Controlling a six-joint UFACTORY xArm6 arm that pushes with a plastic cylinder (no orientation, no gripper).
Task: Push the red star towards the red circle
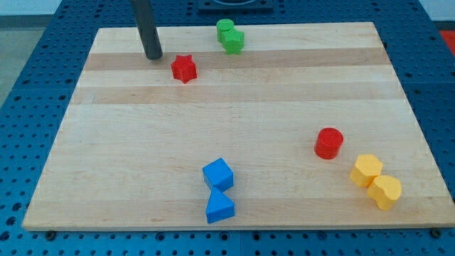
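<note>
The red star (183, 68) lies on the wooden board (234, 128) near the view's top left. The red circle (329, 143) stands far off toward the view's lower right. My tip (153, 56) is the lower end of the dark rod, just up and to the left of the red star, a small gap away from it.
Two green blocks (230, 35) sit together at the view's top, right of the star. A blue cube (217, 174) and a blue triangular block (220, 207) sit at the bottom centre. A yellow hexagon-like block (367, 171) and a yellow heart (385, 191) lie at the bottom right.
</note>
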